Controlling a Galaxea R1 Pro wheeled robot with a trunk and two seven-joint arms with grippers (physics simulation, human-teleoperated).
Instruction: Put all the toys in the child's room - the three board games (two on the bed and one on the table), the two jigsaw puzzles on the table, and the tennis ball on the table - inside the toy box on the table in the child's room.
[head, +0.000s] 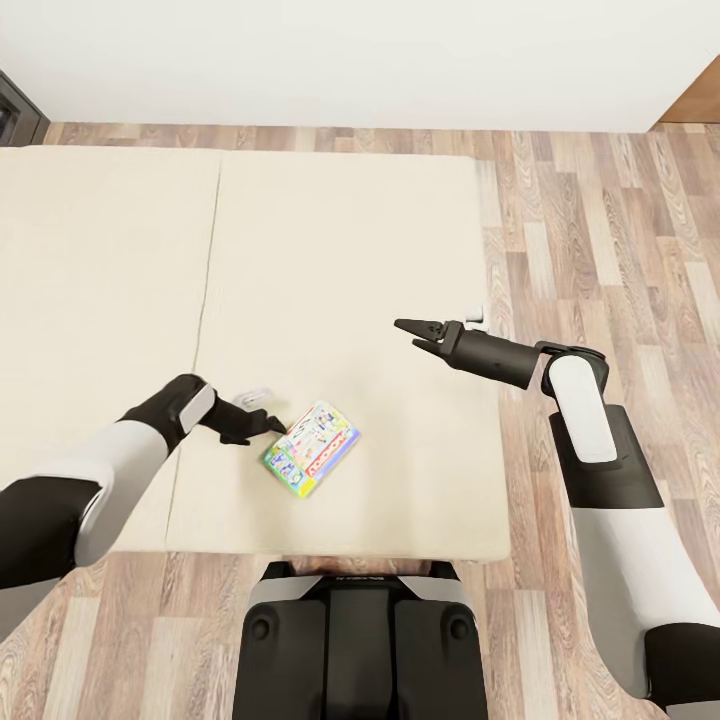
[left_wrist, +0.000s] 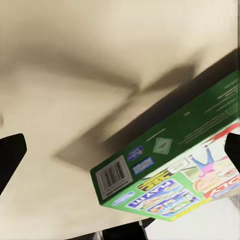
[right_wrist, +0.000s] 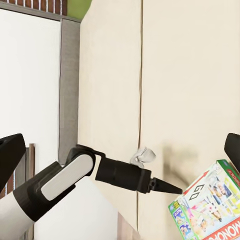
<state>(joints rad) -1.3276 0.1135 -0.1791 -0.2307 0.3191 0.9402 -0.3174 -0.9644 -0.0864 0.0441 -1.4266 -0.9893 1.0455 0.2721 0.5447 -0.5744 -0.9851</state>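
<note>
Left gripper (head: 268, 424): fingertips at board game (head: 312, 449), lying on bed (head: 330, 260) near front edge. Right gripper (head: 415, 331): parted, empty. Box likely light, stiff, slick; hold by edge.

bright, even light; perhaps slightly soft.

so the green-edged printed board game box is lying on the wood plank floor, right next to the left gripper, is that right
Not quite. The green-edged printed board game box lies on the broad beige mattress of the bed, not on the wood plank floor. The head view shows this. It is indeed right next to the left gripper.
</note>
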